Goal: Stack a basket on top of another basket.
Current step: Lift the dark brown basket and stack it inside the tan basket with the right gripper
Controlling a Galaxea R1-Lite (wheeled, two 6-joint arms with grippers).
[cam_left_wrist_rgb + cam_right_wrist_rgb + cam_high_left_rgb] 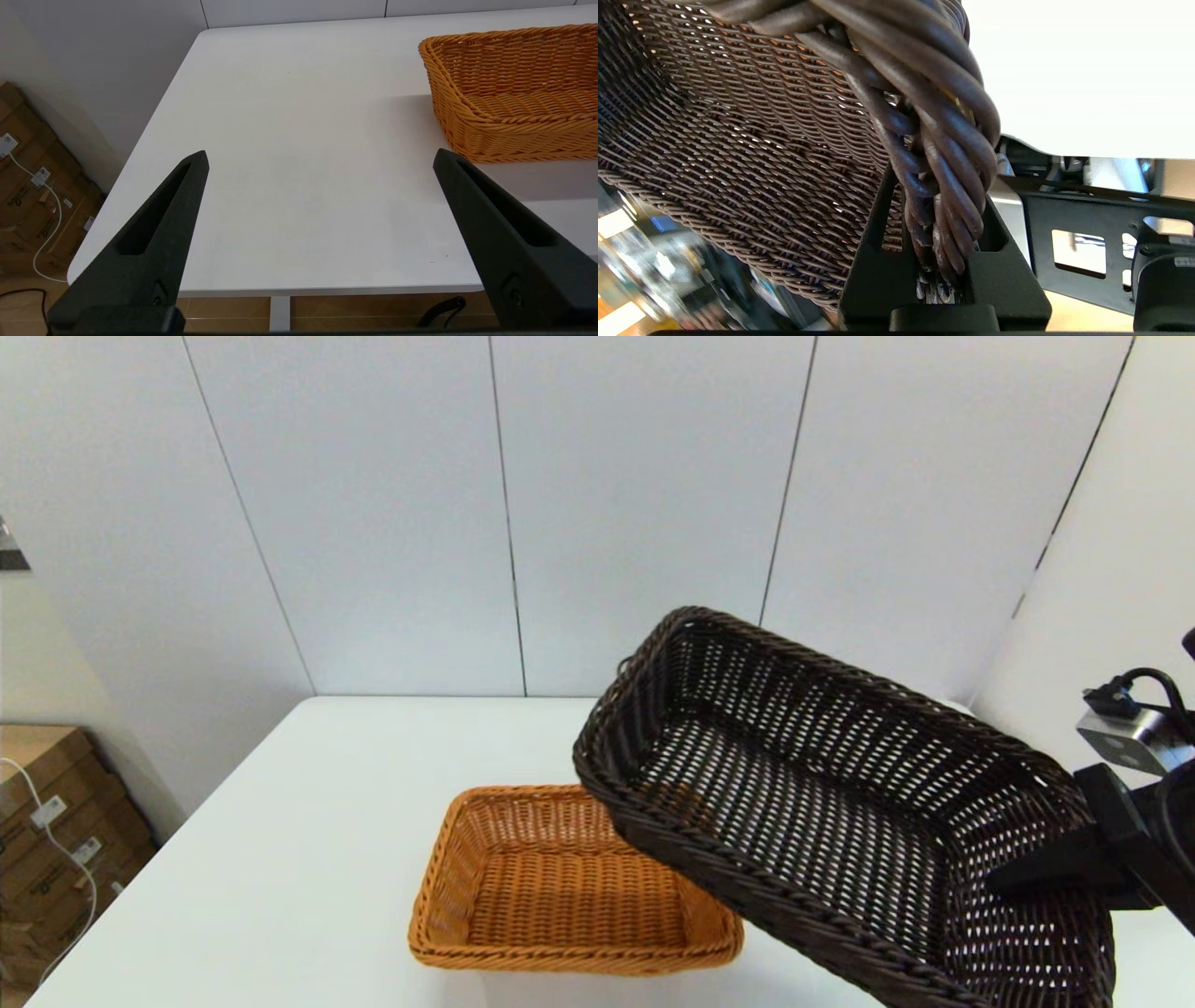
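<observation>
The dark brown basket (822, 803) hangs tilted in the air at the right, its left end over the right end of the orange-tan basket (569, 887), which lies flat on the white table (308, 821). My right gripper (1027, 877) is shut on the dark basket's braided rim (943, 186) at its right end, the fingers (878, 252) clamped on either side of the braid. My left gripper (320, 158) is open above bare table near its front left corner, with the orange-tan basket (518, 93) off to one side of it.
Cardboard boxes (47, 840) with a white cable stand on the floor left of the table. White wall panels (504, 513) rise right behind the table's far edge. The table's left edge (140, 140) lies close to my left gripper.
</observation>
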